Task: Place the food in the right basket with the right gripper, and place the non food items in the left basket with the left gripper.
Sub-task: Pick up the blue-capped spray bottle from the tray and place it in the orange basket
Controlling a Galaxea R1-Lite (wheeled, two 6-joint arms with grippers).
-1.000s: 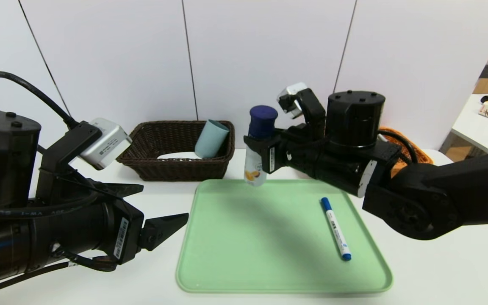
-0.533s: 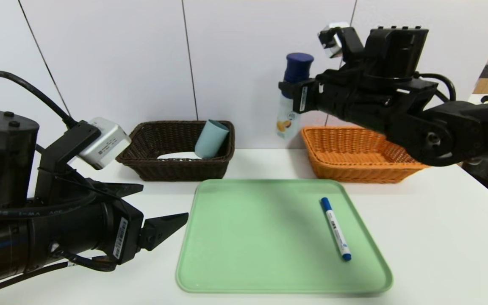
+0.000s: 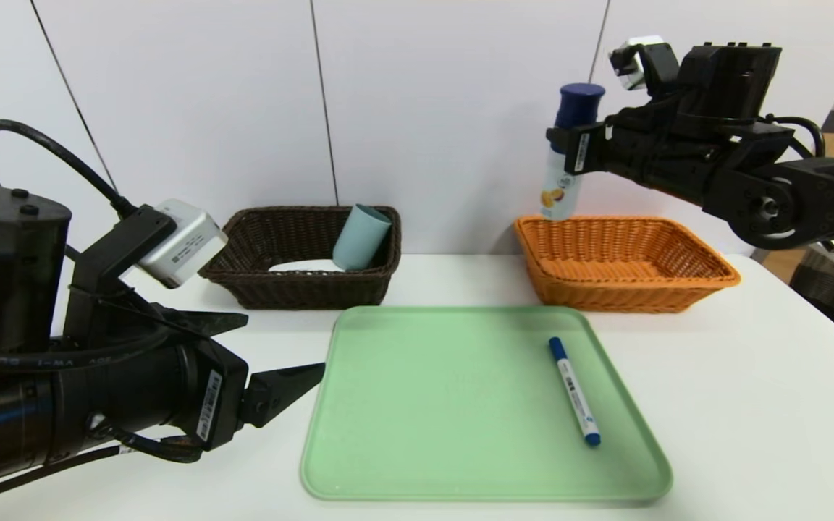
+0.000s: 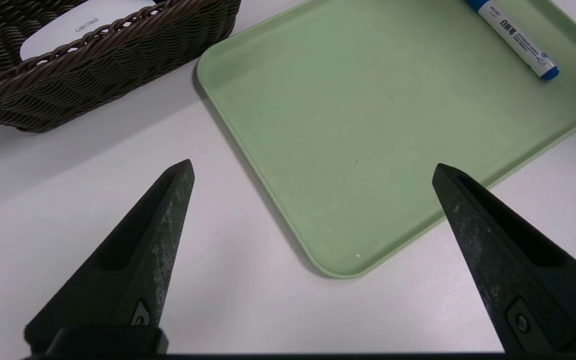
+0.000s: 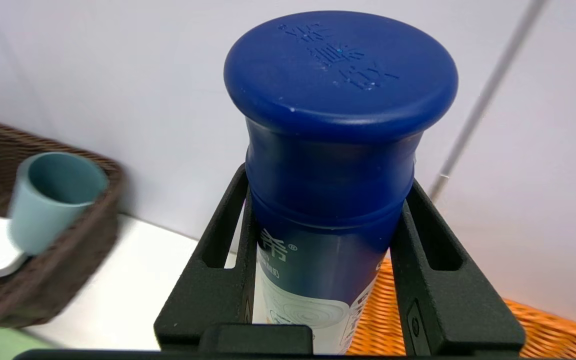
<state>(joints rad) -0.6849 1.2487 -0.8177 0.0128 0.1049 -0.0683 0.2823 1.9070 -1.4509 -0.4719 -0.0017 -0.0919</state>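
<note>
So right now I've got the drink bottle (image 3: 563, 170) clamped just under its dark blue cap in the right gripper (image 3: 567, 148), hanging upright in the air with its base over the back left corner of the orange wicker basket (image 3: 699, 278), not touching the weave yet as far as I can tell. That puts me in the carry-and-drop step for the food. Next move, I reckon, is to nudge it further in over the middle of the basket, bring it down low, then let go; it's tall and slim, so dropping it from this height would probably tip it or bounce it off the flared rim. The left gripper (image 4: 313, 170) is parked well above the table near the front left corner of the green tray (image 3: 402, 434), fingers spread wide with nothing between them. Its leftover job looks like the marker pen (image 3: 575, 391), lying on the right side of the tray. The dark brown wicker basket (image 3: 243, 278) at the back left already has the grey-blue cup (image 3: 361, 236) leaning inside it against the right wall, plus the flat white case (image 4: 83, 25) on its floor. Everything sits on a white table (image 3: 750, 405) pushed against a white panelled wall (image 3: 424, 87), and there's another table and some shelving off to the far right.
</note>
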